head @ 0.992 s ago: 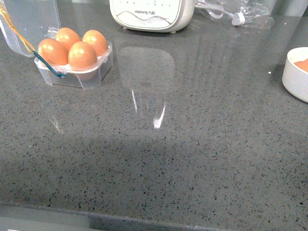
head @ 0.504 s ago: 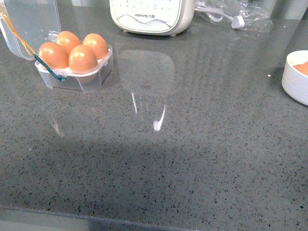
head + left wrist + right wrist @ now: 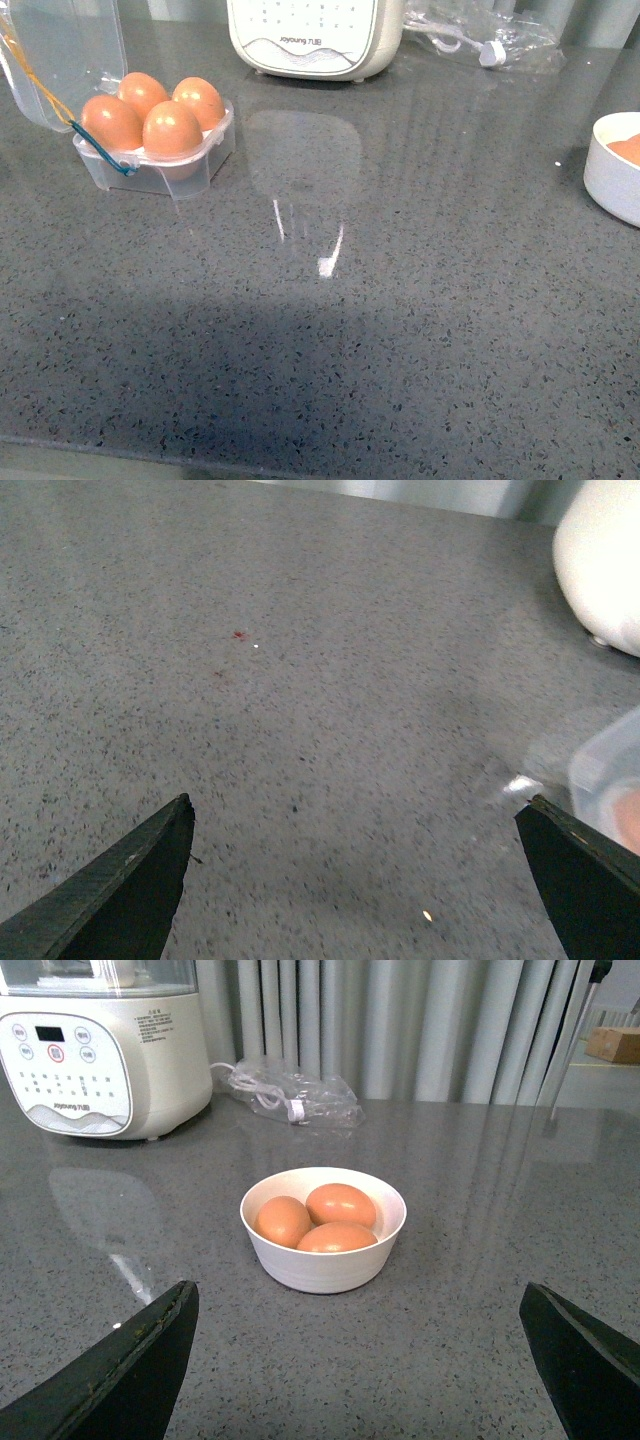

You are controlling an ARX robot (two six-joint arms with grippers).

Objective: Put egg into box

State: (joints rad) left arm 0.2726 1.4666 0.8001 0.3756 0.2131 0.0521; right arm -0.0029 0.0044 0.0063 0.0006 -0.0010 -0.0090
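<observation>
The clear box [image 3: 198, 150] stands at the far left of the counter with its lid [image 3: 60, 50] open. All its cells hold brown eggs [image 3: 172, 128]. Three more brown eggs [image 3: 340, 1204] lie in a white bowl [image 3: 325, 1265], which shows at the right edge of the front view [image 3: 612, 185]. My right gripper [image 3: 358, 1305] is open and empty, facing the bowl from a short distance. My left gripper [image 3: 356, 820] is open and empty above bare counter; a corner of the box [image 3: 603, 772] shows beside one finger. Neither gripper shows in the front view.
A white Joyoung appliance [image 3: 315, 35] stands at the back, also in the right wrist view [image 3: 100, 1045]. A clear bag with a cable [image 3: 485, 35] lies behind to the right. A grey curtain [image 3: 400, 1020] hangs behind the counter.
The front view has shifted slightly: the box, appliance and bowl sit a little lower in frame. Nothing on the counter has moved.
</observation>
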